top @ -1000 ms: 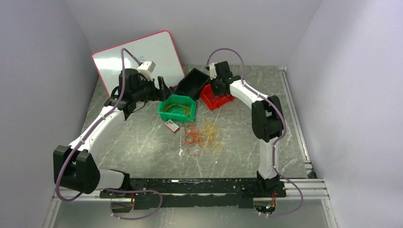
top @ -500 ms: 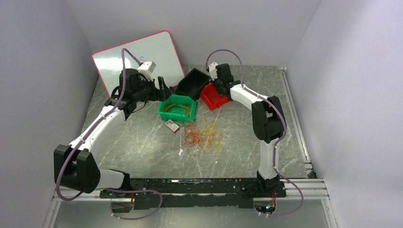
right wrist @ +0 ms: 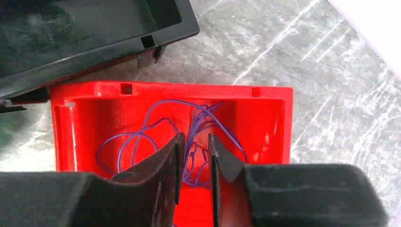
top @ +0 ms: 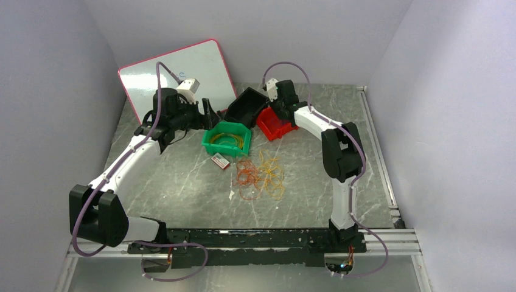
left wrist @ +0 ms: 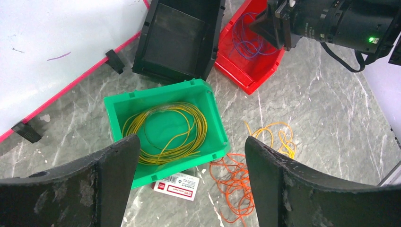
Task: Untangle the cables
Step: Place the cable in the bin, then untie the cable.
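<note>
Over the last second the right arm has drawn a little further behind the green bin (left wrist: 216,116), staying above the red bin (right wrist: 189,86) that stands behind it and to its right. Its fingers (right wrist: 163,161) have gone from pressed together to a narrow gap. A purple cable (right wrist: 201,116) lies loosely looped on the red bin's floor under that gap, and nothing looks pinched. My reading is that this cable has just been let go, so one more strand is sorted. The left arm has not moved. Its fingers (left wrist: 113,170) stand wide and empty above the green bin, where a yellow cable (left wrist: 201,125) is coiled.

The rest of the cables (top: 261,176), orange and yellow loops that overlap one another, lie on the table (left wrist: 331,118) just in front of the green bin and to its right, so most of the untangling looks undone.

A small red and white card (left wrist: 176,185) lies against the green bin's front edge, but its print is too small to read. The whiteboard (top: 182,67) behind the green bin carries only short strokes and a bit of blue writing, no legible word.
</note>
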`<state>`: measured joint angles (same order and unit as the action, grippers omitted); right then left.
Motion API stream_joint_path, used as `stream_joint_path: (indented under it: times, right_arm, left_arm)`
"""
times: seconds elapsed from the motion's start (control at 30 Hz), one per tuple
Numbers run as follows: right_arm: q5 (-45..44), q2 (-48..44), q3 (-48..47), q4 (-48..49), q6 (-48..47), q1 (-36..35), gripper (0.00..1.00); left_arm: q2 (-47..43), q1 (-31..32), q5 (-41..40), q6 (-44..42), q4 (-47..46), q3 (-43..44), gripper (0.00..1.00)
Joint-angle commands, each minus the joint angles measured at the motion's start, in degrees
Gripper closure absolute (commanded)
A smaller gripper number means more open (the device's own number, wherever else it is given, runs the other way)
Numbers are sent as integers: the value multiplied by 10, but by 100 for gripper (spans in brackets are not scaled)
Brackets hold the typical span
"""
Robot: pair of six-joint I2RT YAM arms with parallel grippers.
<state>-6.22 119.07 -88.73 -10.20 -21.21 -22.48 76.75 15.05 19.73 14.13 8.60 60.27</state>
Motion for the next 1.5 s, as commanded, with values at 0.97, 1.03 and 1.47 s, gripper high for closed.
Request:
stream_joint_path:
  times: [0.97, 1.03, 1.47]
  right_arm:
    - [161, -369, 330, 55, 349, -48, 49]
    - [152, -369, 339, 55, 348, -80, 47]
    - [97, -367, 330, -6, 373, -149, 43]
  left_arm:
    - [-102, 11, 50, 55, -22, -77, 4]
    - [-121, 31, 34, 62, -18, -98, 4]
    - [-159, 133, -42, 142, -37, -195, 7]
